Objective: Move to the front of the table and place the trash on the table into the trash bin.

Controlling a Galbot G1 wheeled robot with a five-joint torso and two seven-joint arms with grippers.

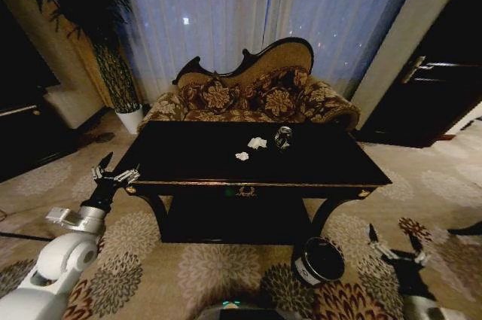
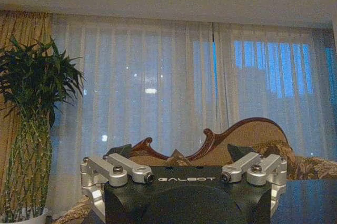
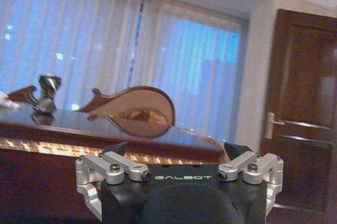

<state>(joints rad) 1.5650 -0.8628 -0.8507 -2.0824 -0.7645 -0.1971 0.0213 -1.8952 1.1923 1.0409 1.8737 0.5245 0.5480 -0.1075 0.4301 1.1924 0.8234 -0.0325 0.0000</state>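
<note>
Facing the table (image 1: pixel 188 173) with both grippers, left (image 1: pixel 114 175) and right (image 1: pixel 398 251), spread wide and empty, I am judging the crumpled bottle (image 1: pixel 283 138) needs reaching first.

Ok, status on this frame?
Left gripper open at table corner; right gripper open, low. Trash untouched on top. Trash bin on floor.

Floral sofa (image 1: pixel 252 98) beside potted plant (image 1: pixel 105 41), before curtains (image 1: pixel 248 11)
</note>
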